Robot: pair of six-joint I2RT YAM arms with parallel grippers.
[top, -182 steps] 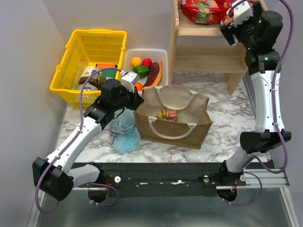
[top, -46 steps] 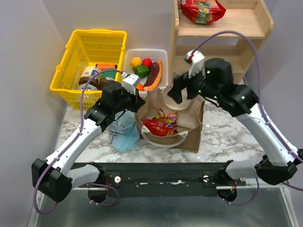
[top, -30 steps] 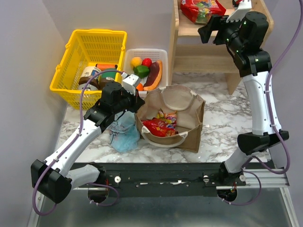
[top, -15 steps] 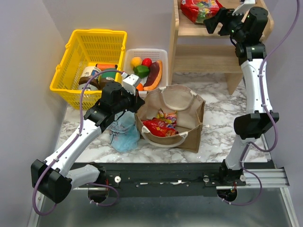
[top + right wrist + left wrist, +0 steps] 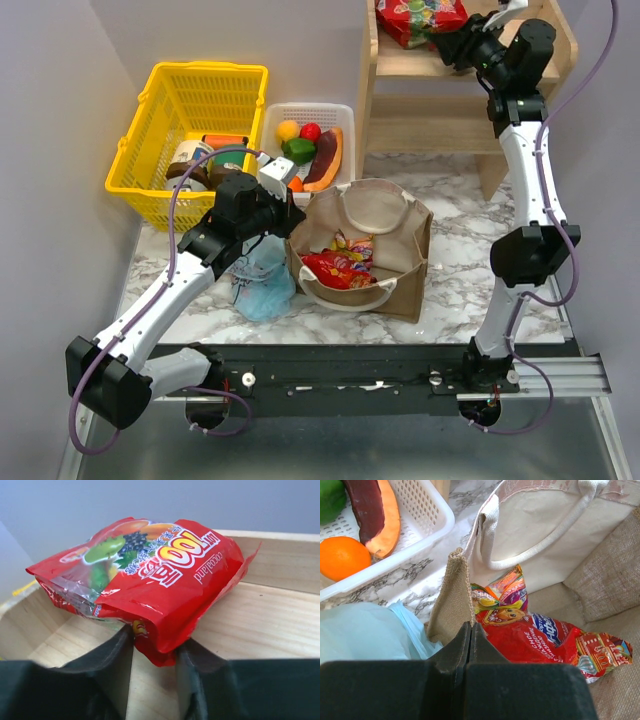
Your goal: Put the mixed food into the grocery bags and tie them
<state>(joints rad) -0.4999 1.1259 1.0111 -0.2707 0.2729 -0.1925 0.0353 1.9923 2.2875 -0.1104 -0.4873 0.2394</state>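
One tan bag stands on marble table — grey walls around.

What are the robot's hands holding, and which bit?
The left gripper pinches the tan bag by its rim corner. The right gripper holds nothing yet: its jaws look open around the near corner of the red snack packet.

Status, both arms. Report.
Left gripper shut on tan bag rim. Right gripper open, flanking red snack packet corner on wooden shelf. Packets already in bag. Nothing in the way.
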